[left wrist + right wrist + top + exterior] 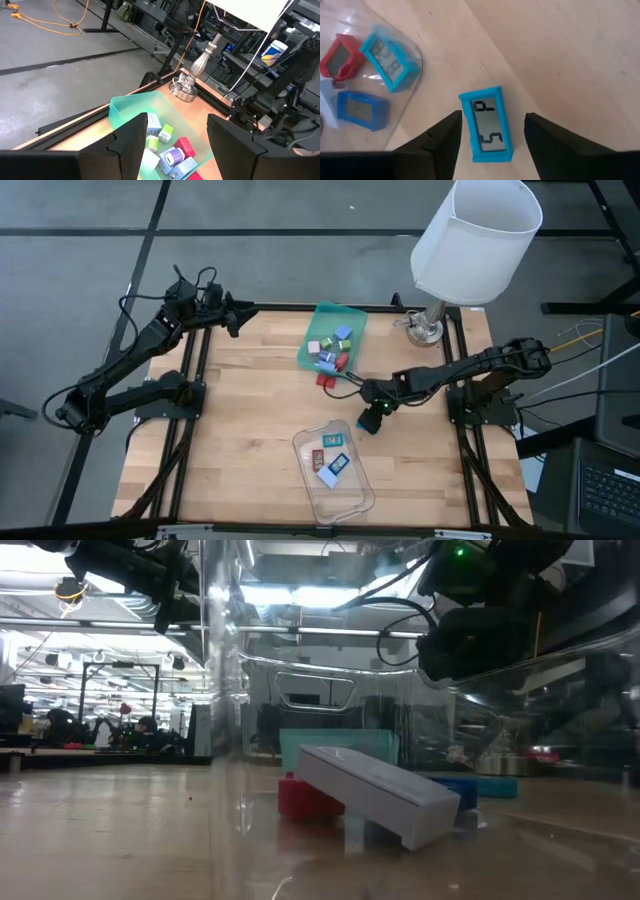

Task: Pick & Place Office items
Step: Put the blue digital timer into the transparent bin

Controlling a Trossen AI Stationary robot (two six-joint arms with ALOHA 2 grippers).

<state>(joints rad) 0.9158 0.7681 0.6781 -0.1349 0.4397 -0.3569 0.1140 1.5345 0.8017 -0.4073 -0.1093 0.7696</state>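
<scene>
A teal flat piece [486,124] is seen lying on the bare tabletop [560,55] between the parted fingers of the right hand [491,135], untouched, just beside the clear tray [352,498]; the left hand [172,142] is held part open, pointing sideways toward the green tray [120,107].

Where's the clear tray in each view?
High: clear tray, near edge, centre.
Low: right at the camera; its wall fills the centre and right of the frame.
Left wrist: not in it.
Right wrist: only a corner shows.
Shared landmark: red piece inside it.
</scene>
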